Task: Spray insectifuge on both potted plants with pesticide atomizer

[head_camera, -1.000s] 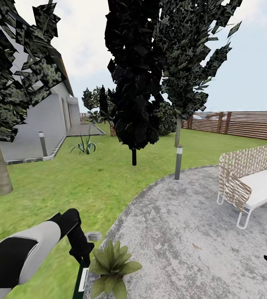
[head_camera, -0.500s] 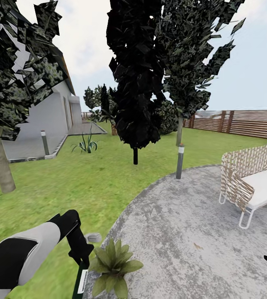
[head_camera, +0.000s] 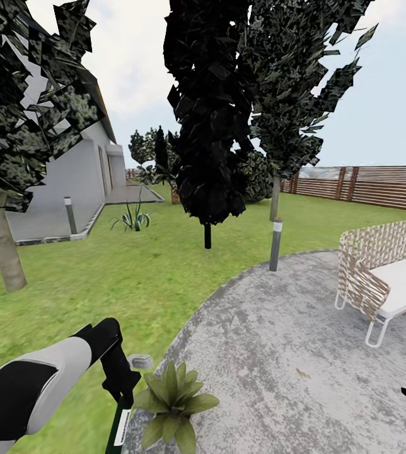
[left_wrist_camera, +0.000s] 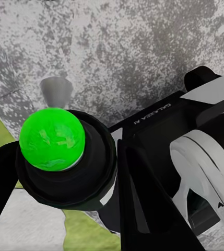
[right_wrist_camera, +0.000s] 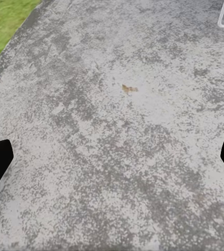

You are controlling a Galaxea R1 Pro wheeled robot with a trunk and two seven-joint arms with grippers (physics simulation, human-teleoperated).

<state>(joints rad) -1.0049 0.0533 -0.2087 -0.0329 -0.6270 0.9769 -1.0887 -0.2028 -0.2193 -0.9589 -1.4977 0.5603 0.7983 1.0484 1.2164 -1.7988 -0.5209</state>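
We have the slim dark green pesticide atomizer (head_camera: 120,427) gripped in our left gripper (head_camera: 122,389), beside the olive-leafed potted plant (head_camera: 173,403) at six o'clock; right gripper (right_wrist_camera: 112,157) fingers spread, empty. Spraying both plants looks left to do.

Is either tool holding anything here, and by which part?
The left tool holds the pesticide atomizer by its upper end, the bottle hanging down beside the potted plant. The right tool is open and holds nothing.
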